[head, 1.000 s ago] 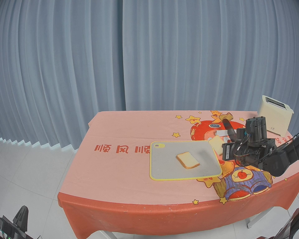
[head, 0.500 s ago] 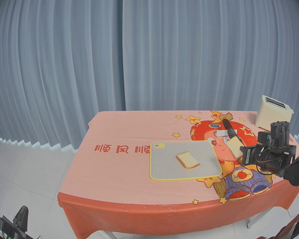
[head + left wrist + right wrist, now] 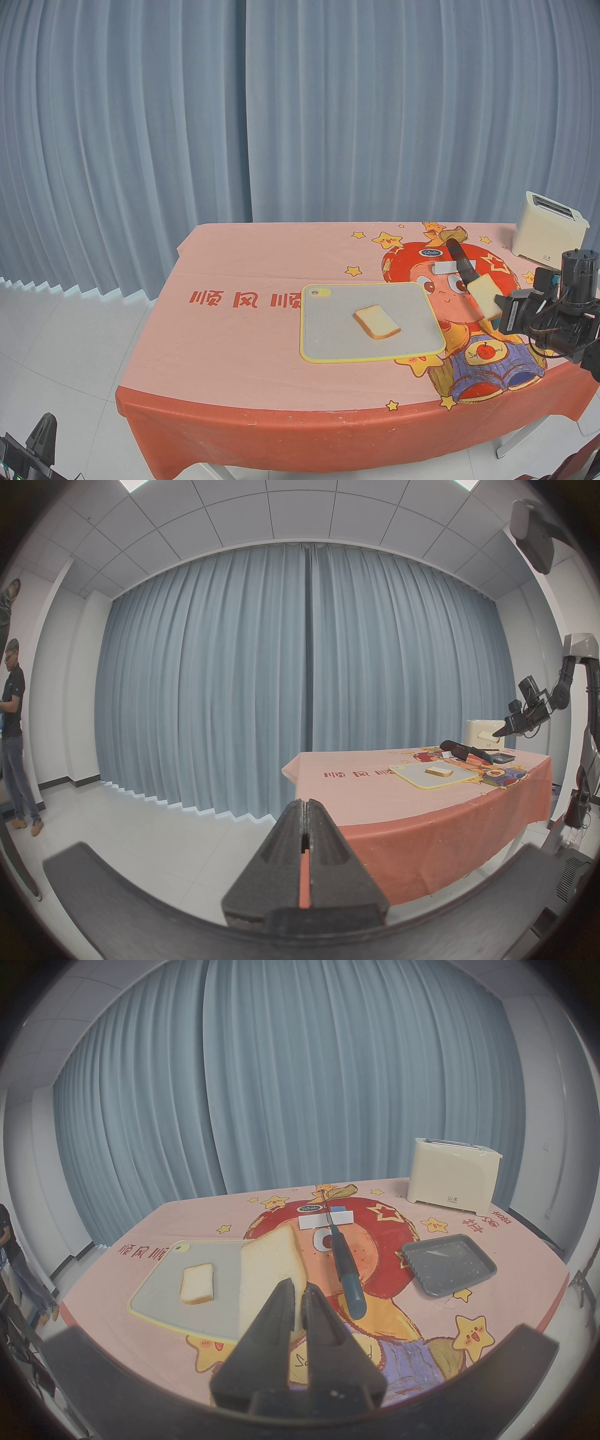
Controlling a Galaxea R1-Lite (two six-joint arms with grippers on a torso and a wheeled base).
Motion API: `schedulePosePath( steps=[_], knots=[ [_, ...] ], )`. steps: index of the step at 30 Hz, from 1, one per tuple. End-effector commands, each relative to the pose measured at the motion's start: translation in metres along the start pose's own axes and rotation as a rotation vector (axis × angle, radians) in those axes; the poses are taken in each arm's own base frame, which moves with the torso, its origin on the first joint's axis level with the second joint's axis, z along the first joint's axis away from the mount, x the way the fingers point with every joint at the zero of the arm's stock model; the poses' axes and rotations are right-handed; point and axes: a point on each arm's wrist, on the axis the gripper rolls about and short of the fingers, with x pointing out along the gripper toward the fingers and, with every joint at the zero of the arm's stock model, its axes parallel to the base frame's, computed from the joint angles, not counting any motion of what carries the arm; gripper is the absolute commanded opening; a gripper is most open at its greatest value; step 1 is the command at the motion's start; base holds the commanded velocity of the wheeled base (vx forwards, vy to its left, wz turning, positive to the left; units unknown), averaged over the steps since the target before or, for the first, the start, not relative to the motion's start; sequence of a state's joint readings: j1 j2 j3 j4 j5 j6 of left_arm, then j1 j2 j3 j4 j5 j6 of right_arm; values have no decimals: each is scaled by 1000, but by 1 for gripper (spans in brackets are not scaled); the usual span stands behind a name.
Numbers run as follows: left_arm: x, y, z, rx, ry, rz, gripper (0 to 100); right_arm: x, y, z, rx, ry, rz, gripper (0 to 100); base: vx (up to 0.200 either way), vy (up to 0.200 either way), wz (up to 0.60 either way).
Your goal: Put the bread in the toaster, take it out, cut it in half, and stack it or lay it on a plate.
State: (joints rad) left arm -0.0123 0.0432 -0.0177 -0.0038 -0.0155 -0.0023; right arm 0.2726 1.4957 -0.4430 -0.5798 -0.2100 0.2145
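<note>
Table under pink cartoon cloth. Cream toaster at far right corner. Grey cutting board mid-table, small bread piece lying on it. Dark tray between toaster and knife. Right gripper pinching bread slice right of board; slice hides part of knife handle in head view. Left gripper pressed together, empty, well apart from table.

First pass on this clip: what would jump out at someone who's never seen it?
The right end effector holds a bread slice in the air over the right side of the table. Another bread piece lies on the cutting board at the centre, and the cream toaster stands at the far right corner.
</note>
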Motion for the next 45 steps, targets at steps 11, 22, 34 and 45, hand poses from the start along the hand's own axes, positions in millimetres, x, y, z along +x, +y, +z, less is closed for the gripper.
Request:
schedulePosePath(
  steps=[11,22,34,45],
  knots=[
    [1,0,-5,-3,18,0,0,-4,-1,-2,-4,-2,-7,0,0,0,0],
    [1,0,-5,-1,18,2,0,-5,-2,-5,-11,10,-7,0,0,0,0],
    [1,0,-5,-1,18,2,0,-5,-1,-9,-18,21,-4,0,0,-83,0],
    [1,0,-5,-1,18,2,0,-6,-1,-8,-17,18,-4,0,0,-200,0]
  ],
)
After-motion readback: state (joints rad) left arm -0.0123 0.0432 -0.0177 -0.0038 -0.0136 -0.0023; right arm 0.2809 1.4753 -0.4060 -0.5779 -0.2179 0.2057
